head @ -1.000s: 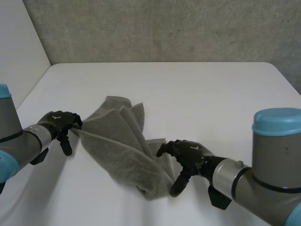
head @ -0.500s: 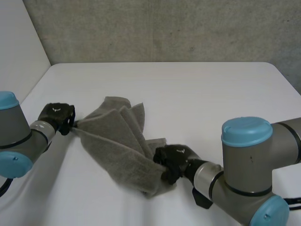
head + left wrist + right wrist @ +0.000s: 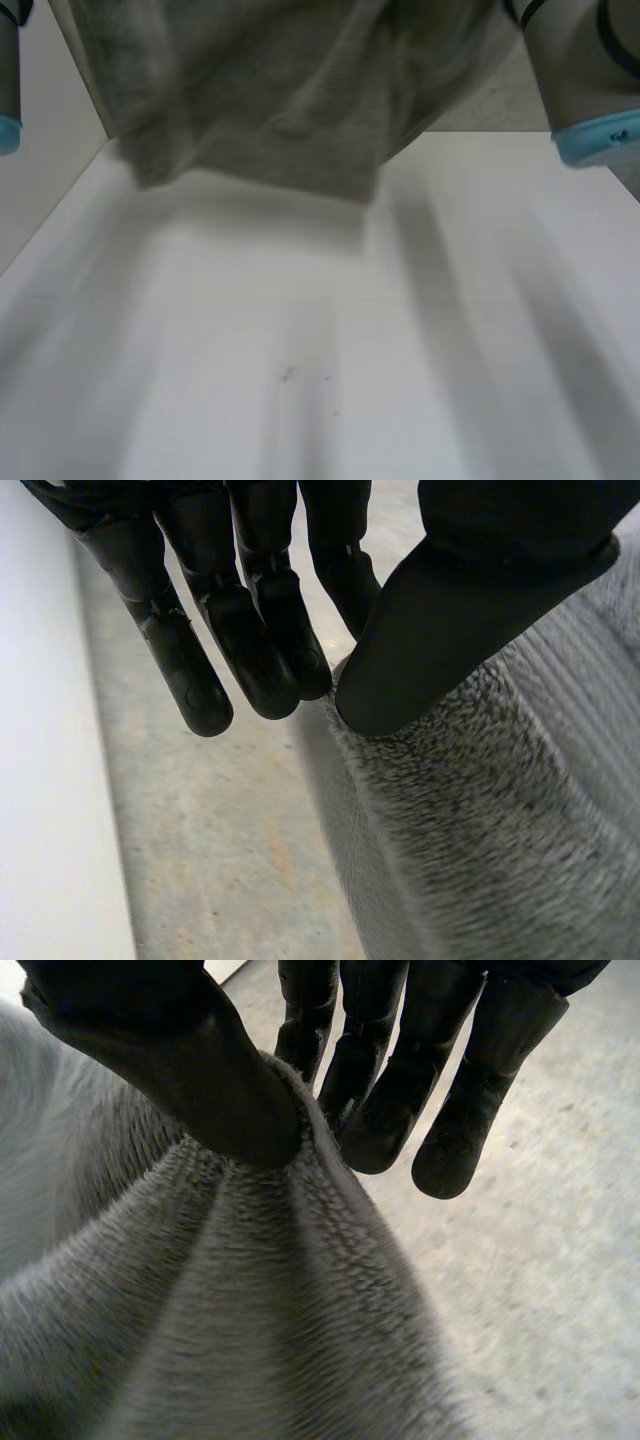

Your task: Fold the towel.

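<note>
- My left hand [image 3: 455, 630] is clamped on the grey terry towel [image 3: 500, 830]. The thumb presses an upper edge against the fingers [image 3: 270, 650], so the cloth hangs from that pinch.
- My right hand [image 3: 170, 1060] is closed on the towel the same way, thumb against fingers. Folds fan out from under the thumb where the cloth's weight pulls on it.
- Seen from the head camera, the towel hangs high between my left arm [image 3: 8, 80] and right arm [image 3: 585, 80], spread like a curtain.
- I judge I hold it up by two points so that it opens under its own weight and the bunching drops out.
- Its lower edge seems to hang clear of the white bench [image 3: 300, 350], though motion blur leaves this uncertain.
- No fold is made yet; laying it flat likely comes first.
</note>
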`<state>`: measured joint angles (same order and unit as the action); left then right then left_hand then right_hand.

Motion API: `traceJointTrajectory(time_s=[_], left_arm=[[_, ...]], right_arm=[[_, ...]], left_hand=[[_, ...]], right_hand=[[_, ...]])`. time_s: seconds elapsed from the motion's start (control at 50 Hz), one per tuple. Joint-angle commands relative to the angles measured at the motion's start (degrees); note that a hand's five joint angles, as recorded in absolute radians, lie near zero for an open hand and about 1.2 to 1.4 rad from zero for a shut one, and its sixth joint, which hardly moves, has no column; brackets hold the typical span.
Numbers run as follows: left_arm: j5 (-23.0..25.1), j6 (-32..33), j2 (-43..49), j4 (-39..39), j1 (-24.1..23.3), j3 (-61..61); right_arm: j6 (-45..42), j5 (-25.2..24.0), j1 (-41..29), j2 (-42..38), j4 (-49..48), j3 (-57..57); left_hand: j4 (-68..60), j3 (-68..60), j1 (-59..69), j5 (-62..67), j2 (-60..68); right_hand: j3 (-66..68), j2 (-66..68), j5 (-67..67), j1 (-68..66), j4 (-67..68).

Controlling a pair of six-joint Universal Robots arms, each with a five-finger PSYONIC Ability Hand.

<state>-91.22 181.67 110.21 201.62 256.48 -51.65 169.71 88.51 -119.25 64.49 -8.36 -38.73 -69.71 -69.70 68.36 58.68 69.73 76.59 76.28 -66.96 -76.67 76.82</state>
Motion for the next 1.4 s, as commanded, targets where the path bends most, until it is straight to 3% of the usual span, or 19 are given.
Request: traceJointTrajectory(time_s=[0.02,0.14,0.3,0.44,0.6,0.62,0.64,0.66,0.68,0.7,0.72,0.74,0.8,0.98,1.06,1.16,1.26,1.4], left_arm=[[-3.35,-1.58,0.71,-1.84,0.33,-7.29],[0.42,-1.49,0.18,-2.2,0.16,-27.93],[8.77,-1.14,1.41,-1.41,-0.89,-48.17],[10.1,-1.14,2.82,-1.67,-0.89,-52.24],[10.01,-1.14,-0.86,-2.2,0.25,-52.33],[10.01,-1.23,-1.91,-2.2,0.25,-52.59],[10.01,-1.23,-1.92,-2.2,0.25,-52.59],[10.01,-1.23,-2.71,-2.2,0.34,-53.03],[10.1,-1.4,-3.32,-2.2,0.34,-53.38],[10.1,-1.4,-3.33,-2.2,0.34,-53.38],[10.1,-1.4,-3.94,-2.11,0.51,-53.82],[10.1,-1.4,-3.95,-2.11,0.51,-53.82],[10.1,-1.32,-4.56,-1.93,0.78,-54.44],[10.1,-1.32,-4.56,-1.58,1.92,-54.61],[10.19,-1.32,-4.56,-1.58,3.14,-54.7],[10.19,-1.32,-4.65,-1.58,4.11,-54.7],[10.19,-1.32,-4.74,-1.5,5.69,-54.61],[10.19,-1.4,-4.74,-1.5,6.93,-54.17]], right_arm=[[-3.85,-3.24,-0.36,1.16,6.05,-9.41],[-9.38,-10.01,-0.98,-0.15,15.9,-24.08],[-14.67,-11.52,-0.72,-4.28,18.03,-41.23],[-14.67,-11.96,1.57,-4.81,18.56,-46.7],[-14.67,-15.47,3.68,1.69,19.96,-51.71],[-14.67,-16.52,3.76,3.34,21.18,-52.76],[-14.67,-17.57,3.76,5.1,22.85,-53.64],[-14.67,-17.58,3.76,5.12,22.86,-53.65],[-14.85,-18.71,3.76,6.68,24.69,-54.43],[-14.85,-18.73,3.76,6.7,24.71,-54.44],[-14.76,-19.86,3.68,8.27,26.54,-54.7],[-14.85,-20.65,3.76,9.5,27.86,-54.44],[-14.94,-20.75,4.29,11.52,28.67,-52.78],[-14.85,-20.13,5.79,9.42,26.38,-41.34],[-15.81,-19.87,5.61,0.59,27.17,-29.44],[-16.08,-19.08,5.52,-4.73,28.05,-22.71],[-18.53,-18.2,4.03,-16.21,34.8,-8.68],[-22.58,-14.6,3.68,-24.06,39.91,-0.91]], left_hand=[[-10.29,-10.3,11.64,11.32,10.27],[-10.29,-10.3,11.64,11.32,10.27],[-10.29,-10.3,11.64,11.32,10.27],[-10.29,-10.3,11.64,11.32,10.27],[-10.29,-10.3,11.64,11.32,10.27],[-10.29,-10.3,11.64,11.32,10.27],[-10.29,-10.3,11.64,11.32,10.27],[-10.29,-10.3,11.64,11.32,10.27],[-10.29,-10.3,11.64,11.32,10.27],[-10.29,-10.3,11.64,11.32,10.27],[-10.29,-10.3,11.64,11.32,10.27],[-10.29,-10.3,11.64,11.32,10.27],[-10.29,-10.3,11.64,11.32,10.27],[-10.29,-10.3,11.64,11.32,10.27],[-10.29,-10.3,11.64,11.32,10.27],[-10.29,-10.3,11.64,11.32,10.27],[-10.29,-10.3,11.64,11.32,10.27],[-10.29,-10.3,11.64,11.32,10.27]], right_hand=[[3.41,3.72,-3.04,-3.33,3.18],[3.41,3.72,-3.04,-3.33,3.18],[3.41,3.72,-3.04,-3.33,3.18],[3.41,3.72,-3.04,-3.33,3.18],[3.41,3.72,-3.04,-3.33,3.18],[-1.02,-0.72,1.4,1.11,-1.26],[-14.72,-14.42,15.1,14.81,-14.96],[-14.86,-14.55,15.24,14.95,-15.1],[-28.02,-27.71,28.39,28.1,-28.26],[-28.15,-27.84,28.53,28.24,-28.39],[-39.81,-39.5,40.18,39.89,-40.05],[-50.75,-50.44,51.13,50.84,-50.99],[-62.26,-61.96,62.64,62.35,-62.5],[-55.91,-55.6,56.28,55.99,-56.14],[-50.36,-50.05,50.73,50.44,-50.59],[-50.35,-50.05,50.73,50.44,-50.59],[-48.34,-48.03,48.72,48.43,-48.58],[-44.8,-44.5,45.18,44.89,-45.04]])
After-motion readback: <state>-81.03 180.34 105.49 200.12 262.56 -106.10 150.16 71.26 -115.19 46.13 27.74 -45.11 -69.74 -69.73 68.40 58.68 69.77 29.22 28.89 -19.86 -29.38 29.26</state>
